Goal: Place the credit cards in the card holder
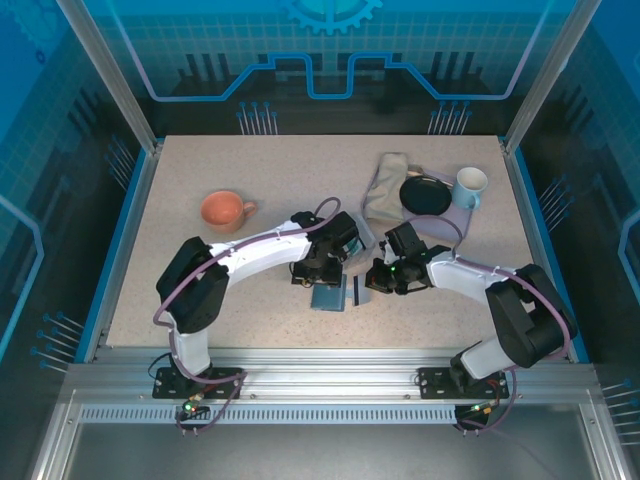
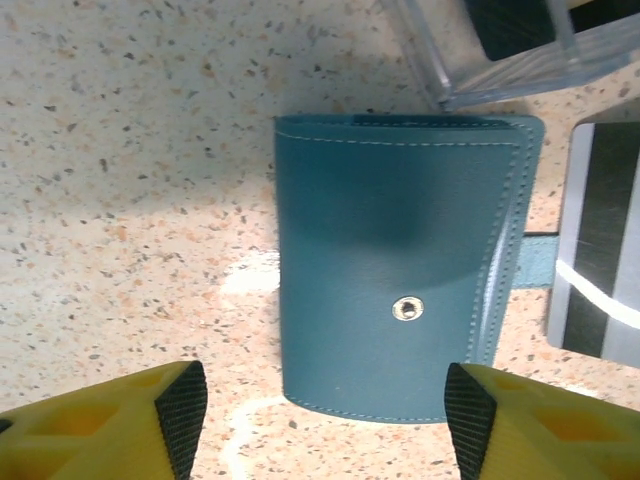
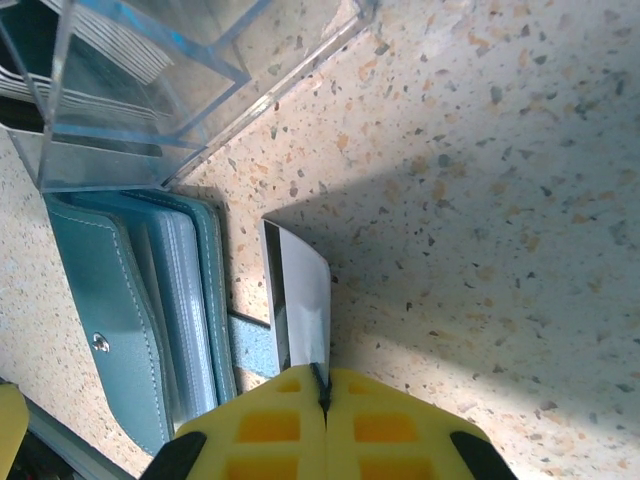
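**Card pinched on the right, wallet folded flat under the left**

I see the card holder [image 2: 400, 300] lying folded on the table [image 1: 200, 290], just beside a clear acrylic box [image 2: 520, 50]. It is slate-blue soft leather with pale stitching, rounded corners and a small metal snap [image 2: 407, 309]. My left gripper [image 2: 325, 420] hangs over it with its yellow fingers [image 2: 120, 430] spread wide, holding nothing. My right gripper [image 3: 325, 400] is pressed together on a thin, glossy credit card [image 3: 300, 300], held on edge next to the wallet's open side, where clear sleeves show. The tabletop is beige speckled stone-look laminate. Farther back sit an orange mug [image 1: 225, 210], a crumpled cloth [image 1: 385, 185], a black dish [image 1: 425, 193] and a pale mug [image 1: 470, 186]. Blue-lit patterned panels and aluminium framing enclose the cell.
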`<control>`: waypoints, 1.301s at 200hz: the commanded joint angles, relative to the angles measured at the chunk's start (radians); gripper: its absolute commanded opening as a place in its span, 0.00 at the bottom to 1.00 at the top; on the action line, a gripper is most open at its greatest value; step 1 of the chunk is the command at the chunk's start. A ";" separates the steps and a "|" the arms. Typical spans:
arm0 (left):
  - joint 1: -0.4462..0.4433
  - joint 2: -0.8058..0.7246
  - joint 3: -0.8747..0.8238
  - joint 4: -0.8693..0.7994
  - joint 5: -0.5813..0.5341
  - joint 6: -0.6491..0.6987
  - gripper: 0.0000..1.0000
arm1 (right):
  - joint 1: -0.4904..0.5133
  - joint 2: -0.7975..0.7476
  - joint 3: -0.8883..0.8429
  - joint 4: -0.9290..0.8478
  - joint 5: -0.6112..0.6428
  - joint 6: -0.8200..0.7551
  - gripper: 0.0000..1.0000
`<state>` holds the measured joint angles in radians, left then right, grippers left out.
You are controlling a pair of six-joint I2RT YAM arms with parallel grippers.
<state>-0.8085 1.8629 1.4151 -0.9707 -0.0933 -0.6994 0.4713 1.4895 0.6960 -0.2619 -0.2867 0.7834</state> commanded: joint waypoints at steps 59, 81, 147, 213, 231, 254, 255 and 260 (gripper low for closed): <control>-0.050 0.092 0.151 -0.088 -0.056 0.020 0.89 | 0.003 0.024 0.014 -0.078 0.070 -0.018 0.00; -0.083 0.174 0.229 -0.161 -0.133 0.000 0.87 | 0.003 0.026 0.014 -0.076 0.073 -0.013 0.00; -0.101 0.251 0.251 -0.167 -0.144 -0.003 0.87 | 0.001 0.053 0.004 -0.063 0.069 -0.010 0.00; -0.101 0.279 0.240 -0.155 -0.155 0.009 0.78 | 0.002 0.079 0.004 -0.054 0.075 -0.003 0.00; -0.101 0.276 0.240 -0.158 -0.159 0.013 0.72 | 0.000 0.085 0.005 -0.053 0.077 -0.003 0.00; -0.101 0.270 0.239 -0.167 -0.167 0.021 0.66 | 0.000 0.091 0.005 -0.054 0.080 -0.003 0.00; -0.101 0.270 0.239 -0.169 -0.168 0.021 0.66 | 0.000 0.091 0.004 -0.054 0.080 -0.003 0.00; -0.101 0.269 0.239 -0.172 -0.172 0.021 0.66 | 0.001 0.092 0.005 -0.054 0.080 -0.003 0.00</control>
<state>-0.9081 2.1296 1.6470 -1.0981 -0.2359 -0.6777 0.4706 1.5417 0.7090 -0.2646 -0.2626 0.7807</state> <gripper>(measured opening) 0.669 0.043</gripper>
